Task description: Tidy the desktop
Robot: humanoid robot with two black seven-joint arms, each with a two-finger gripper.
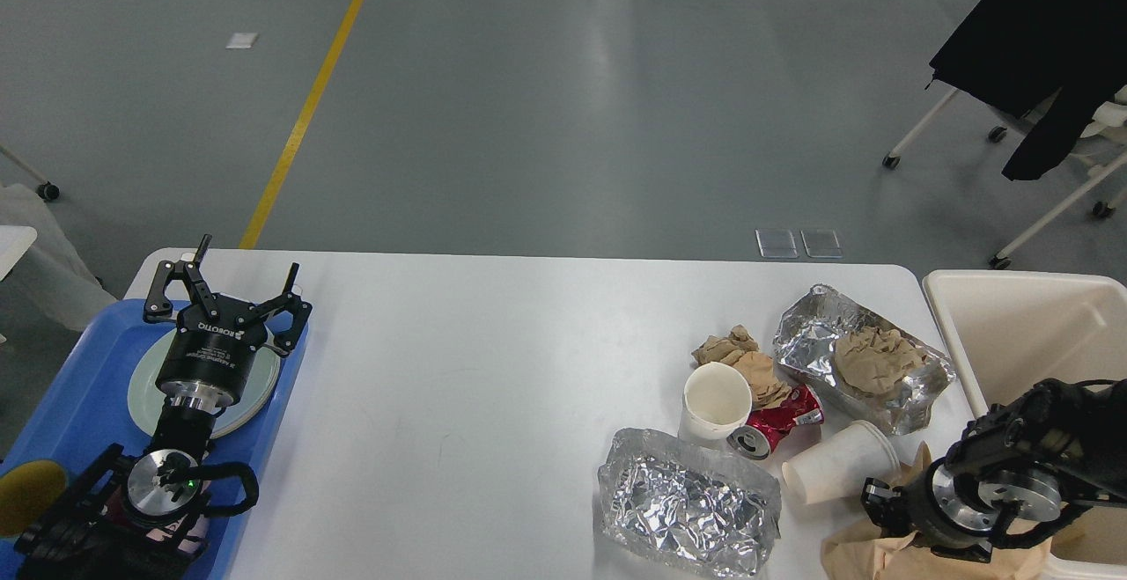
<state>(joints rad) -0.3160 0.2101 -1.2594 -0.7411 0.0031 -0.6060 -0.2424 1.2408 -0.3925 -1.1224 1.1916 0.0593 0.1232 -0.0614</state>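
Rightward, the right gripper [880, 502], its jaws unreadable, is working low among litter clustered on the desktop [458, 369] beside the bin [951, 334], seemingly for short drops, while the left gripper [233, 285] is hanging wide open, empty, over the tray [79, 378].

- A wide bare stretch of the counter [458, 369] is lying open between the blue tray [70, 386] and the litter.
- Foil trays [687, 505], an upright cup [715, 400], a tipped cup [841, 461], a crushed can [779, 422] and crumpled paper [744, 360] are crowding the right end.
- The bin [1012, 325] is walling off the right edge.
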